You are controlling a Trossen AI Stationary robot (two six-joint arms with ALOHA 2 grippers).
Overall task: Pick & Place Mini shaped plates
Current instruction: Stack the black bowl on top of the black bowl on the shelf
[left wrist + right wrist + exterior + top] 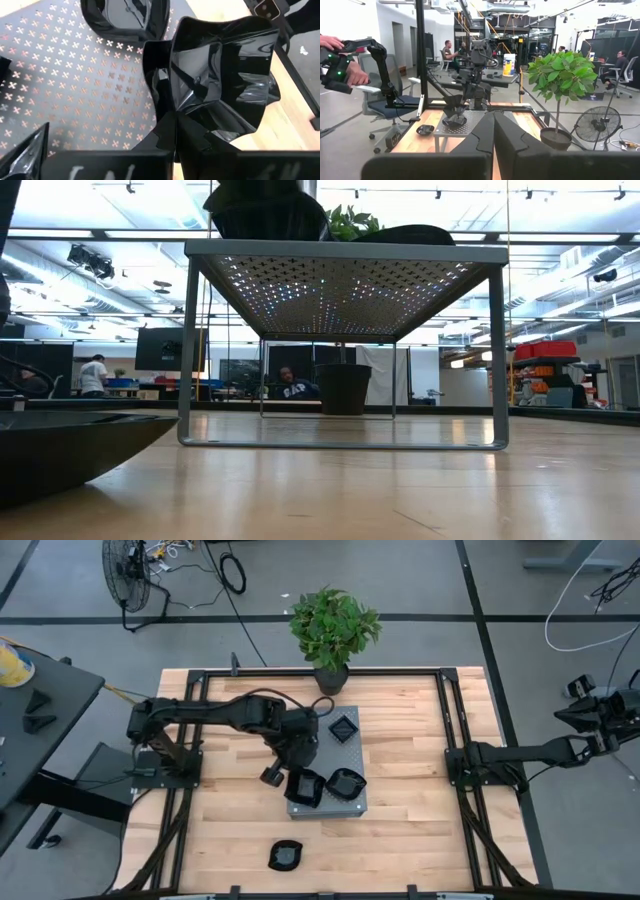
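Near the counter's (420, 830) front edge, left of centre, we see one mini shaped plate (285, 856) lying alone on the wood, well apart from the rest. Moving right, the left end effector (300, 780) is over the front left corner of the grey perforated slab (345, 755), its fingers together on the rim of a glossy black wavy-edged plate (220, 80); in the left wrist view that plate sits tilted in the grip, partly past the slab's edge. Just beside it, at the slab's front right, we have a rounded plate (346, 783), and at the slab's rear edge a square plate (343, 728). Behind the slab, at the counter's rear edge, stands a potted plant (334, 630). Off the counter's right edge, the right end effector (494, 131) waits with fingers pressed together, holding nothing.
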